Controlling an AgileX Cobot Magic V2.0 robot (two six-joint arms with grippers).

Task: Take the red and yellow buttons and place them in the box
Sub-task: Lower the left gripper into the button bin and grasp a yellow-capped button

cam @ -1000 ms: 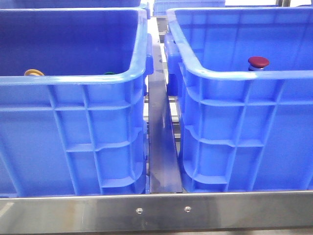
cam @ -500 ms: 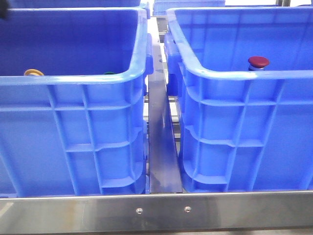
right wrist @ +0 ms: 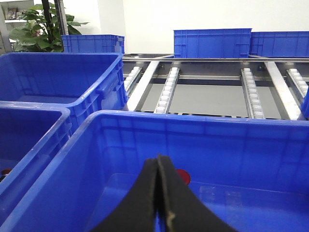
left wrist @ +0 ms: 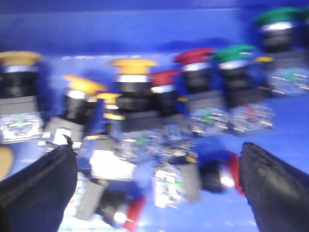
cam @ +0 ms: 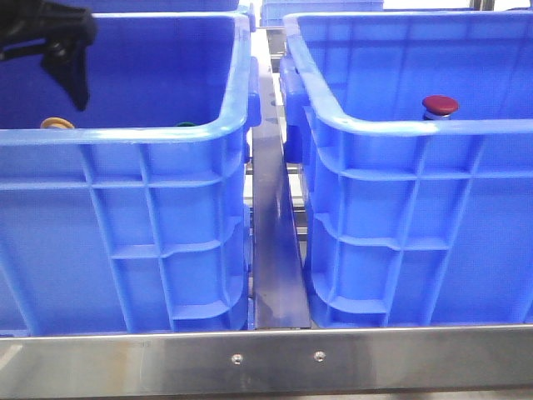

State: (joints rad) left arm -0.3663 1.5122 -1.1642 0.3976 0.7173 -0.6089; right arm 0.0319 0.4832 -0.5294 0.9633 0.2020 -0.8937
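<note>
My left gripper (cam: 73, 79) hangs inside the left blue crate (cam: 125, 137) at its far left. In the left wrist view it (left wrist: 154, 193) is open, its black fingers (left wrist: 36, 188) wide apart over a heap of push buttons. In the heap are yellow buttons (left wrist: 133, 65), red buttons (left wrist: 193, 55) and green ones (left wrist: 234, 52); the view is blurred. A yellow cap (cam: 57, 123) shows over the left crate's rim. The right blue crate (cam: 416, 129) holds one dark red button (cam: 440, 105). My right gripper (right wrist: 158, 166) is shut and empty above that crate, with the red button (right wrist: 184, 177) just behind its tips.
A steel rail (cam: 271, 242) runs between the two crates and a steel bar (cam: 275, 358) crosses the front. More blue crates (right wrist: 212, 42) stand far back beyond a roller conveyor (right wrist: 166, 89). A green cap (cam: 185, 125) peeks over the left crate's rim.
My left gripper has come into the front view at the top left and dropped into the left crate. The buttons and crates have not moved.
</note>
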